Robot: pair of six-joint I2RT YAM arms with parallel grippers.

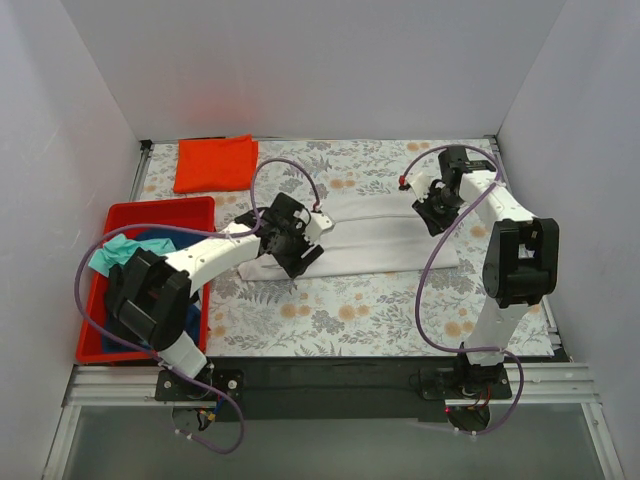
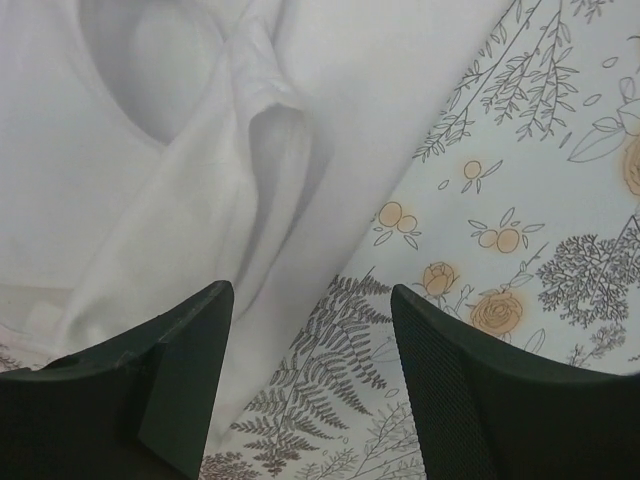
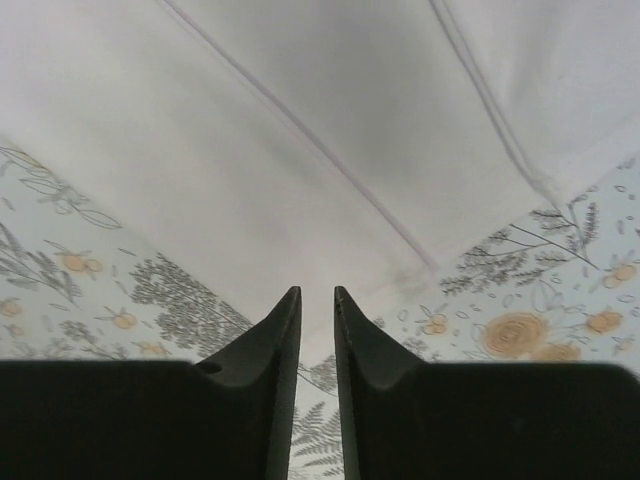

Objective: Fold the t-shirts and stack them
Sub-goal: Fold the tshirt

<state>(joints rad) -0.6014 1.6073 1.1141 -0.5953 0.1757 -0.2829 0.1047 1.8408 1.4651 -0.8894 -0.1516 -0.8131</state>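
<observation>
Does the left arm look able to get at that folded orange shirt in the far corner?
Probably yes. The orange shirt lies alone, nothing on it, and the left tool hangs open and empty over the white shirt on that side. Only the stretch is uncertain.

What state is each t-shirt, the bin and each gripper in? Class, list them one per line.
white t-shirt: folded into a long band, lying flat
orange-red t-shirt: folded square, set aside
red bin: holding crumpled shirts
teal t-shirt: crumpled in the bin
left gripper: open, empty
right gripper: slightly open, empty
</observation>
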